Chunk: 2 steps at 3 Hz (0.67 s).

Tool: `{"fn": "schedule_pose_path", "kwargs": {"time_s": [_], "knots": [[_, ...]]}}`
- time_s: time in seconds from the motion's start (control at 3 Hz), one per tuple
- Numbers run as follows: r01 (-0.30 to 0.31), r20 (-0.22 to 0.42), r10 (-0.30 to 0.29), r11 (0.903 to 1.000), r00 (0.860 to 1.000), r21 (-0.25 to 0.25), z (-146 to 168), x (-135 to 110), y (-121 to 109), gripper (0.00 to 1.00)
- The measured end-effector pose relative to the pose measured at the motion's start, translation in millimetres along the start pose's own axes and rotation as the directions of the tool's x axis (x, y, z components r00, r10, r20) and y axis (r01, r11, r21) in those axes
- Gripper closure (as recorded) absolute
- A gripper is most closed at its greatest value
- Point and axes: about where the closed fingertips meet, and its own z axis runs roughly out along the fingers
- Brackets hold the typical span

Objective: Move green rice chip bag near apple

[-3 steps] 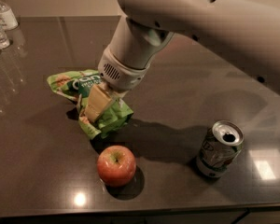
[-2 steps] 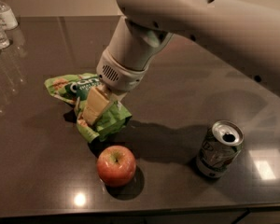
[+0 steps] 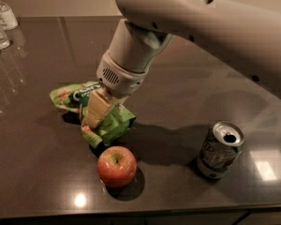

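Observation:
The green rice chip bag [image 3: 110, 125] lies crumpled on the dark table, its left end [image 3: 65, 95] stretching out to the left. My gripper [image 3: 96, 116] sits on the middle of the bag, its cream fingers [image 3: 99, 108] opening on the foil. The red apple [image 3: 116, 166] stands just in front of the bag, right at its lower edge. My arm comes down from the upper right and hides the back part of the bag.
An open silver-green soda can [image 3: 220, 150] stands at the right front. Clear plastic bottles [image 3: 1, 25] stand at the far left back corner. The table's front edge [image 3: 140, 214] runs close below the apple.
The bag and my gripper have shifted slightly to the left and toward the apple. The apple and the can have not moved.

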Motion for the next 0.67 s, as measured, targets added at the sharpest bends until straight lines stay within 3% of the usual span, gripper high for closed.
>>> {"fn": "schedule_pose_path", "kwargs": {"time_s": [0.33, 0.67], "knots": [[0.002, 0.0, -0.002, 1.0, 1.0, 0.002, -0.4, 0.0, 1.1, 0.0], [0.002, 0.0, -0.002, 1.0, 1.0, 0.002, -0.4, 0.0, 1.1, 0.0]]}}
